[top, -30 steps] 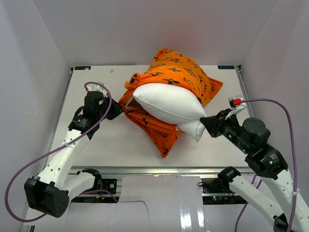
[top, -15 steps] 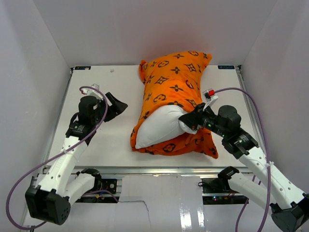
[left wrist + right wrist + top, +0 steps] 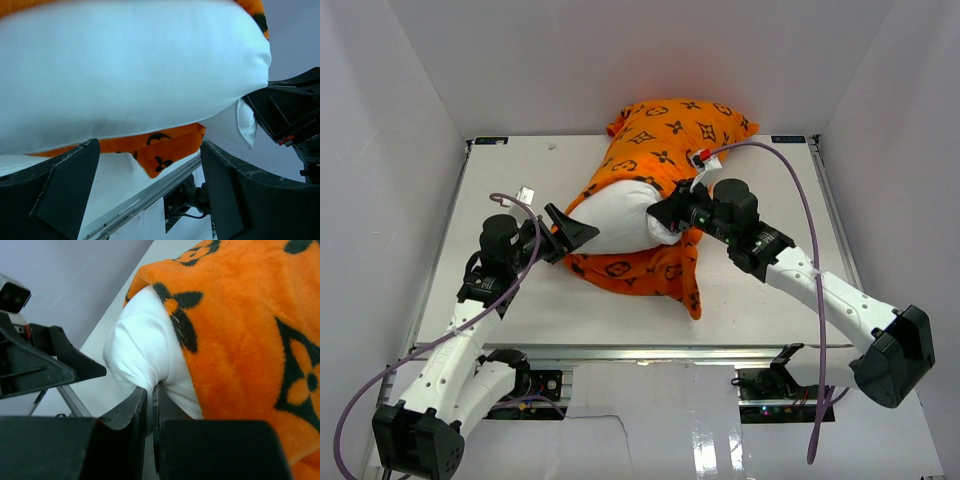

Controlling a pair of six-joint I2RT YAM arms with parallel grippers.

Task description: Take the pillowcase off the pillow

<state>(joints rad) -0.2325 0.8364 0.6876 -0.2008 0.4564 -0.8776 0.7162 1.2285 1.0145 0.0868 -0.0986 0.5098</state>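
Right gripper (image 3: 667,213) is clamped on a pinch of the pillow (image 3: 620,215) at frame centre, likely anchoring the exposed white end. Left gripper (image 3: 576,232) has its jaws wide apart, facing that end from centre-left, probably lining up a grab. Pillowcase (image 3: 670,135) covers the upper-centre half.

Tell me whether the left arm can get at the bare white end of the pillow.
Probably yes: the left pincer stands open just short of the pillow, with nothing between them.
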